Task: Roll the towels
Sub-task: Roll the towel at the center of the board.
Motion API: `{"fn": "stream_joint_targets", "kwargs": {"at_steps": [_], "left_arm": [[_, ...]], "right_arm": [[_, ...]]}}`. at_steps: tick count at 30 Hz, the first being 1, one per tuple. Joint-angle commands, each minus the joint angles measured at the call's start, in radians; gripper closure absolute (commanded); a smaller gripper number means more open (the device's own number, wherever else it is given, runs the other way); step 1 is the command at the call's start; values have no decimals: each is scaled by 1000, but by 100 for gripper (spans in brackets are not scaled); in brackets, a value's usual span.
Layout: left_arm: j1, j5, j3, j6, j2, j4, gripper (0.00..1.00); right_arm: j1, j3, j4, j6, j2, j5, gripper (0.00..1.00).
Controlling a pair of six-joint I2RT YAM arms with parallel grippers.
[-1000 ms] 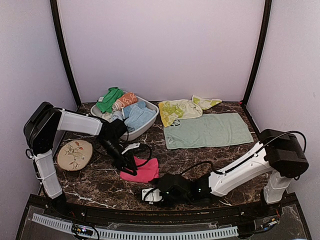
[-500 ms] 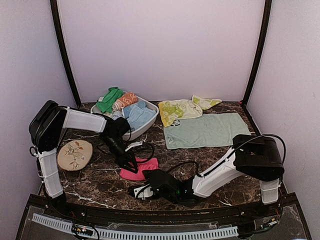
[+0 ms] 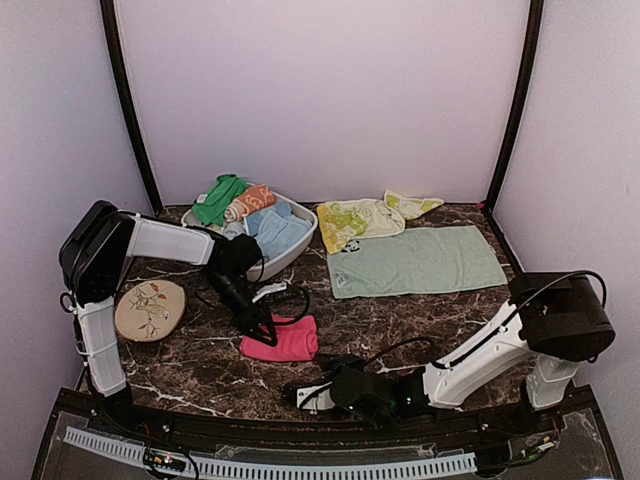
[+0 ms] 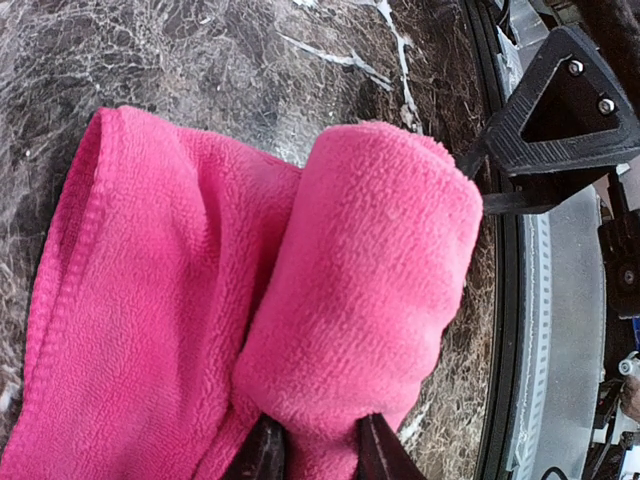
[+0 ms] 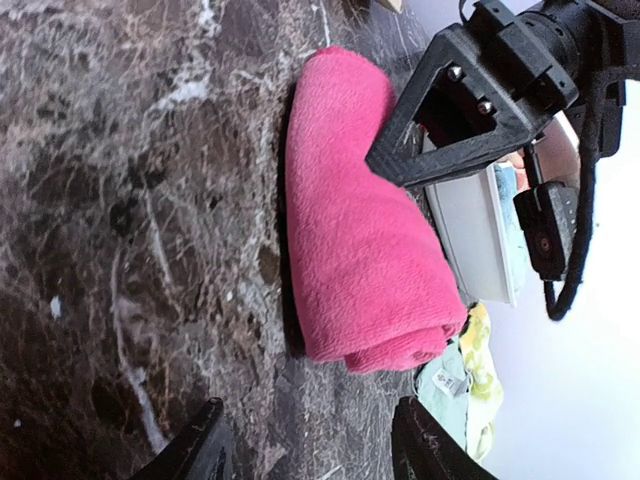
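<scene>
The hot-pink towel (image 3: 284, 341) lies partly rolled on the marble table, with a thick roll at one end (image 4: 370, 270) and a flat tail (image 4: 130, 330). My left gripper (image 3: 256, 326) is shut on the roll's end, and its fingertips (image 4: 266, 452) pinch the cloth. My right gripper (image 3: 311, 397) is open and empty, low over the table near the front edge, a short way from the pink roll (image 5: 352, 220). The pale mint towel (image 3: 415, 262) lies flat at the back right. The yellow-lime towel (image 3: 365, 216) lies crumpled behind it.
A grey basket (image 3: 297, 252) with several rolled and loose cloths stands at the back left, close behind the left gripper. A round painted plate (image 3: 149, 309) sits at the left. A black cable loops by the pink towel. The table's front rail (image 4: 520, 330) is close.
My right gripper has slid slightly right, still near the pink towel. My left gripper keeps its hold on the roll, barely moved.
</scene>
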Motion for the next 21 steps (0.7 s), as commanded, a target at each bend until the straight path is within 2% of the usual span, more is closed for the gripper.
{"fn": "stream_joint_targets", "kwargs": {"at_steps": [1,6,10,21], "left_arm": [[-7,-195,-35,-11,74,20,73],[-7,-194,-35,-11,75,15,73],[-7,-183,-39,-6,75,6,73],[-6,-182,-57,23,75,-2,72]], "right_arm": [[3,100,69,0,4,-40,46],[-21,285,134,-152,160,-196,47],[-71,348,169,-204,243,-242,47],[-196,195,148,-62,202,-309,48]]}}
